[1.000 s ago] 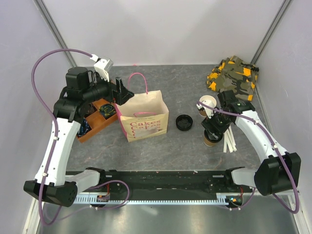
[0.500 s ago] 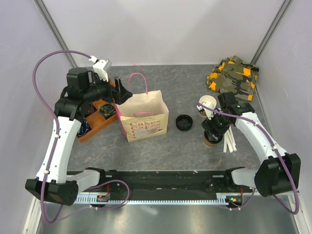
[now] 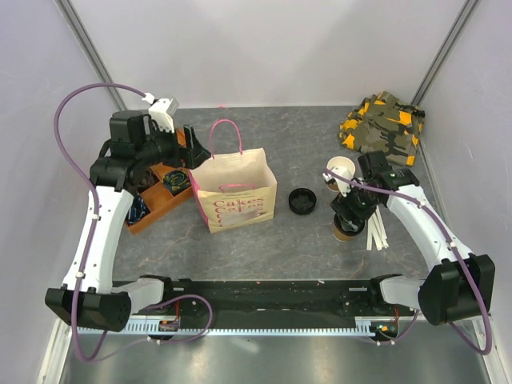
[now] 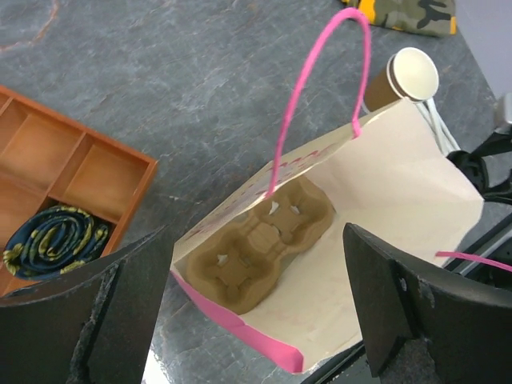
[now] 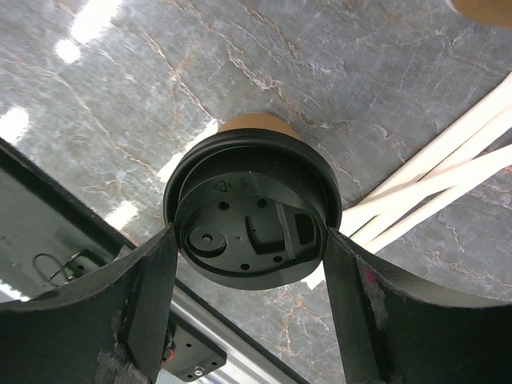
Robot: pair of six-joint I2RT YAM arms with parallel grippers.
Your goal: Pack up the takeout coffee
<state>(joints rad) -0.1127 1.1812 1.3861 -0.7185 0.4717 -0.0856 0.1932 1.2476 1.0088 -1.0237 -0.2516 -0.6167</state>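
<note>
The takeout coffee [image 5: 248,232], a tan cup with a black lid, stands on the table at the front right [image 3: 344,231]. My right gripper [image 5: 248,244] is over it, shut on the lid with one finger pressed to each side [image 3: 350,213]. The paper bag [image 3: 234,200] with pink handles stands open left of centre. A brown cup carrier [image 4: 268,244] lies inside it. My left gripper [image 4: 256,296] is open and empty, hanging above the bag's left rear edge [image 3: 194,149].
A lidless tan cup [image 3: 339,172] stands just behind the right gripper. A loose black lid [image 3: 302,200] lies between bag and cup. White stirrers [image 3: 374,234] lie right of the cup. A wooden tray [image 3: 156,196] sits left of the bag. A camouflage cloth [image 3: 382,124] lies at the back right.
My left gripper has drawn back a little to the left, away from the bag's mouth. The right gripper and the cup have barely moved.
</note>
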